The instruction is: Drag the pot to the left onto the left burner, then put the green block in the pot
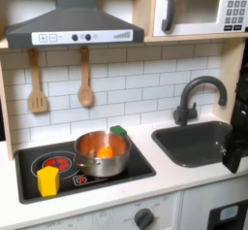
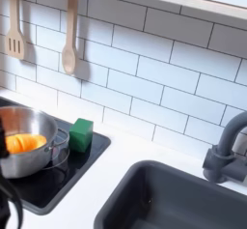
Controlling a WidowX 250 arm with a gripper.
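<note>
— Where's the pot [image 1: 102, 152]?
— On the cooktop's right side, an orange piece inside; the left burner [image 1: 56, 163] is beside it, the green block [image 2: 81, 133] just behind.
— And the fingers [image 1: 235, 148]?
— Over by the sink; can't tell if they're spread. I'd hook the rim and drag low, gently.

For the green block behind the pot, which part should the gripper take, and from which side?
Probably from above, closing on the green block's two free side faces. It sits upright on the cooktop, close beside the pot's rim, so a low approach from the pot side looks blocked.
</note>
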